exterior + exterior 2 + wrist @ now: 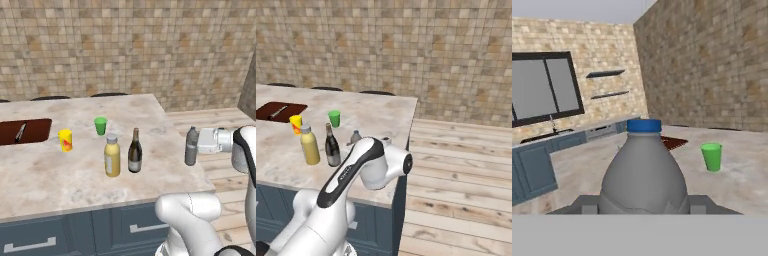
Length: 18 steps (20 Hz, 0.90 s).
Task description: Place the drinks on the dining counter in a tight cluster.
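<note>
Gripper (196, 145) clamped on grey-blue bottle (191, 146) at dining counter (60, 175) right edge; probably light, rigid, slick, best held mid-body.

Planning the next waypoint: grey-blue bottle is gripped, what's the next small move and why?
Probably carry the grey-blue bottle left toward the wine bottle. The gripper holds it upright near the dining counter right edge, apart from the wine bottle and yellow bottle, which stand side by side.
</note>
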### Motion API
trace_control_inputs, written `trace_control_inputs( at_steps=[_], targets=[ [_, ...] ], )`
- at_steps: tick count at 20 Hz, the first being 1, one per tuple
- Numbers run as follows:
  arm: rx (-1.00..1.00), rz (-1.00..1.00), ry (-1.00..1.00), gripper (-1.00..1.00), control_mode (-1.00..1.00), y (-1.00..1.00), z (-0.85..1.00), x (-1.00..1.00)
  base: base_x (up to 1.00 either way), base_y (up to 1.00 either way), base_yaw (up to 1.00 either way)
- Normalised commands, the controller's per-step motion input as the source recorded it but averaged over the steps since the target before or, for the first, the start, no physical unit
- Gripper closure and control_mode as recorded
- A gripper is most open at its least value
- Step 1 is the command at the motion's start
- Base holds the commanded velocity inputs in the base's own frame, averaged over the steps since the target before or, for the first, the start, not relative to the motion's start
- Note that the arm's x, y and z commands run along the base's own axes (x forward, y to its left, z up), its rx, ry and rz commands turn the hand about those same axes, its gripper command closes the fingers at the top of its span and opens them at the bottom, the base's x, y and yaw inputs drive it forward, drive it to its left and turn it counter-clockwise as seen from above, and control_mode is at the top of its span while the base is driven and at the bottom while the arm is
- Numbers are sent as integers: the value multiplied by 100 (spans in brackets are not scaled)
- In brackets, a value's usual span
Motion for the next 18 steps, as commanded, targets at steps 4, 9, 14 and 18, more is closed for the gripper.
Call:
trace_control_inputs(
  at_steps=[4,9,14,18],
  targets=[
    [2,19,-17,100,-100,21,0,-2,0,0,0],
    [0,13,-21,100,-100,21,0,0,0,0,0],
    [0,10,-22,100,-100,6,0,1,0,0,0],
    [0,10,-24,100,-100,6,0,5,0,0,0]
  ],
)
